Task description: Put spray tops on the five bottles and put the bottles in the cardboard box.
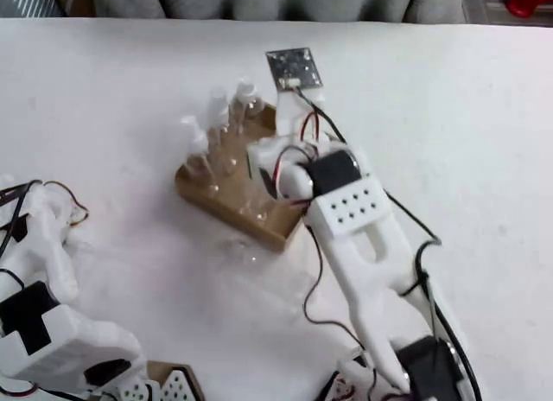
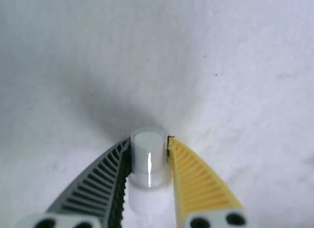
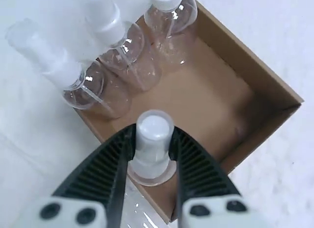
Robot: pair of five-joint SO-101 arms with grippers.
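Jaws of my right gripper [image 3: 153, 137] are clamped on the spray top [image 3: 153, 126] of a bottle [image 3: 152, 173] at one wall of the cardboard box [image 3: 255, 66]. Three topped bottles [image 3: 91, 83] stand in a row inside the box. My left gripper [image 2: 149, 147] pinches another spray top [image 2: 148, 156] over the white table [image 2: 230, 51].

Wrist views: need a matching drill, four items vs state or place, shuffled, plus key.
1. left claw
2. right claw
3. three capped bottles
4. cardboard box

A. in a row inside the box
B. shut on a bottle over the box corner
C. brown, open-topped, on the white table
D. shut on a spray top over bare table

Pairs: 1-D, 2-B, 3-A, 4-C.
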